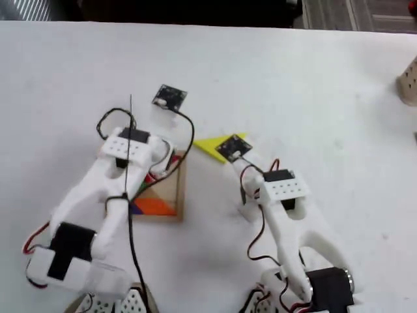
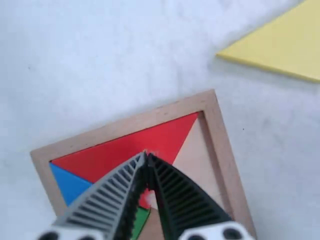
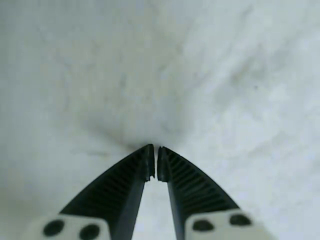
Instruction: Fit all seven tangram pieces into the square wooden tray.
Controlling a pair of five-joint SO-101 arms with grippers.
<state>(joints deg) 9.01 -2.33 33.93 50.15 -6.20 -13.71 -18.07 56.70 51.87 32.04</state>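
The square wooden tray (image 1: 181,189) lies under my left arm (image 1: 124,163). In it I see a red triangle (image 2: 125,150), a blue piece (image 2: 70,182), a sliver of green (image 2: 141,221) and an orange piece (image 1: 156,206); one part of the tray floor (image 2: 197,157) is bare wood. My left gripper (image 2: 147,157) is shut, its tips just over the red triangle's edge. A yellow triangle (image 1: 212,144) lies on the table beyond the tray's far right corner, also visible as the yellow triangle (image 2: 285,47). My right gripper (image 3: 153,150) is shut with nothing in it, over bare white table.
The right arm (image 1: 283,189) stands to the right of the tray, its wrist camera (image 1: 233,148) above the yellow triangle. Black cables (image 1: 189,130) loop over the tray's far side. A wooden object (image 1: 409,81) sits at the right edge of the table.
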